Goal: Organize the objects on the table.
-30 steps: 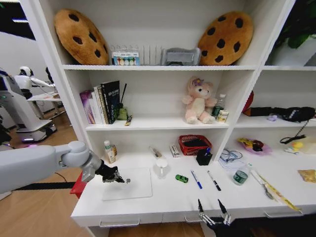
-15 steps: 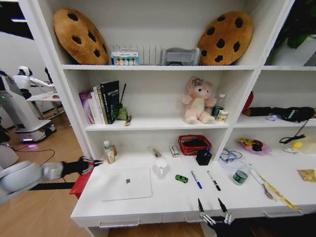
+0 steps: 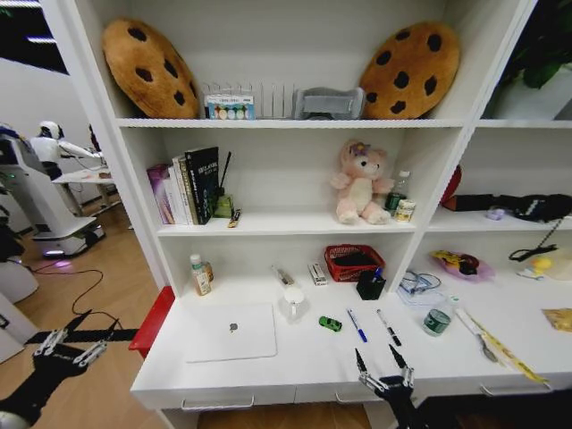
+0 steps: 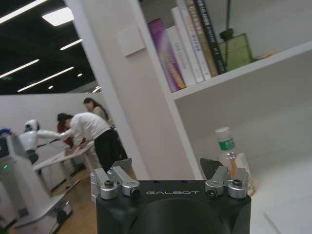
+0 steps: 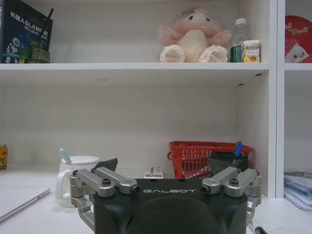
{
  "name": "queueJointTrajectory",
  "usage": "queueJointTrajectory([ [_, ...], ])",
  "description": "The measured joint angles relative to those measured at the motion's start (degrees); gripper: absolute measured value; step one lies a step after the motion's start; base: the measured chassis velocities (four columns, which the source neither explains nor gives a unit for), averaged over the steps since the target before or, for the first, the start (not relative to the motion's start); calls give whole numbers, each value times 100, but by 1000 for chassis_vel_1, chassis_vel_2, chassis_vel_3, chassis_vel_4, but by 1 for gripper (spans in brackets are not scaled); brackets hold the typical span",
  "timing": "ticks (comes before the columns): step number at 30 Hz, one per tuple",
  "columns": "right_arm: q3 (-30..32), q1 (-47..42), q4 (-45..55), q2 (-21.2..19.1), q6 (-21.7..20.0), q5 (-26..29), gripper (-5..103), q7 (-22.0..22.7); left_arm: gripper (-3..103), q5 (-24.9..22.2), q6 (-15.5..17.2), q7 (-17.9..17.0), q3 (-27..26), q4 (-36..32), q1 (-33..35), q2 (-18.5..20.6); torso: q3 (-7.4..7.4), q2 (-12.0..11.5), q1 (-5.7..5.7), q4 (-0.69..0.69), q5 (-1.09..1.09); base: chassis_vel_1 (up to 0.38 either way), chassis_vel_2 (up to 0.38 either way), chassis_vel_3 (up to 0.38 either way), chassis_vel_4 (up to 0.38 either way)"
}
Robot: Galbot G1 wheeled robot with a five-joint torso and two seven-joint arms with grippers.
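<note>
— Where is the left gripper (image 3: 73, 338) seen?
— It is seen low down, off the left end of the table (image 3: 304, 368), over the wood floor. Its fingers are spread wide and nothing is held.

— And the right gripper (image 3: 383, 368)?
— It is seen at the front edge of the table, right of the middle. Its two fingers are pointed up and spread apart. Nothing is held there either.

— What is found closest to it?
— Two pens (image 3: 356, 324) are laid on the table just behind it, side by side but not touching. A tiny green toy (image 3: 330, 323) is set just left of the pens. A clear bottle (image 3: 436, 322) with a green label is stood to the right.

— And farther back?
— The black pen cup (image 3: 369, 286) is stood near the back, beside a red basket (image 3: 352, 262). A white mug (image 3: 292, 302) is placed left of that.

— Where is the laptop (image 3: 231, 332)?
— It is laid shut and flat on the left part of the table, well apart from both grippers.
</note>
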Motion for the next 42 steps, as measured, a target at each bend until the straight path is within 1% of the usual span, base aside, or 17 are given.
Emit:
queueJointTrajectory([
  [1,73,-39,147,-89,-136,92,100,15,86,-184,356,-300,122,-173,-158,-244,0,0,0,2,-1,0,0,0,0],
  [2,119,-81,267,-140,-279,191,100,41,86,-340,555,-465,223,-283,-237,-425,0,0,1,2,-1,0,0,0,0],
  [3,137,-103,332,-169,-355,260,100,55,91,-420,633,-526,275,-332,-265,-513,0,0,1,2,-3,0,0,0,0],
  [4,137,-103,332,-169,-355,260,100,55,91,-420,633,-526,275,-332,-265,-513,0,0,1,2,-3,0,0,0,0],
  [6,162,-142,544,-215,-548,537,100,138,98,-735,942,-712,621,-608,-316,-972,0,0,0,3,-2,0,0,0,0],
  [10,163,-138,715,-226,-689,648,100,182,100,-852,1086,-742,968,-744,-280,-1258,0,-1,0,4,-3,0,0,0,0],
  [17,94,-119,777,-182,-749,637,100,197,100,-607,1151,-686,1311,-745,-217,-1232,0,0,1,2,-2,0,0,0,0],
  [25,137,-134,684,-230,-761,658,100,213,100,-540,1199,-640,1327,-724,-193,-1202,0,0,0,3,-3,0,0,0,0],
  [30,213,-46,673,-452,-1046,753,100,297,100,-536,1199,-632,1320,-718,-190,-1187,0,0,0,3,-3,0,0,0,0],
  [31,221,87,593,-596,-1253,822,100,373,100,-534,1198,-629,1317,-715,-189,-1183,0,0,0,2,-3,0,0,0,0],
  [32,226,206,509,-762,-1418,902,100,359,100,-533,1196,-627,1315,-714,-189,-1180,0,0,0,1,-2,0,0,0,0],
  [36,254,352,409,-961,-1592,1037,100,239,100,-533,1194,-626,1314,-713,-189,-1179,0,0,0,2,-3,0,0,0,0],
  [37,276,436,352,-1065,-1682,1127,100,139,100,-532,1194,-625,1314,-712,-188,-1177,0,0,1,3,-2,0,0,0,0],
  [39,341,743,102,-1386,-1996,1504,100,-286,100,-531,1190,-623,1312,-710,-187,-1176,0,-1,0,3,-3,0,0,0,0],
  [40,397,1099,-258,-1677,-2281,1895,100,-825,100,-530,1185,-622,1310,-710,-187,-1173,1,-1,0,5,-4,0,0,0,0],
  [41,397,1099,-258,-1677,-2281,1895,100,-825,100,-530,1185,-622,1310,-710,-187,-1173,1,-1,0,5,-4,0,0,0,0],
  [42,393,1665,-856,-1999,-2381,2076,100,-1720,100,-529,1182,-620,1309,-708,-186,-1170,1,-1,1,4,0,0,0,0,0],
])
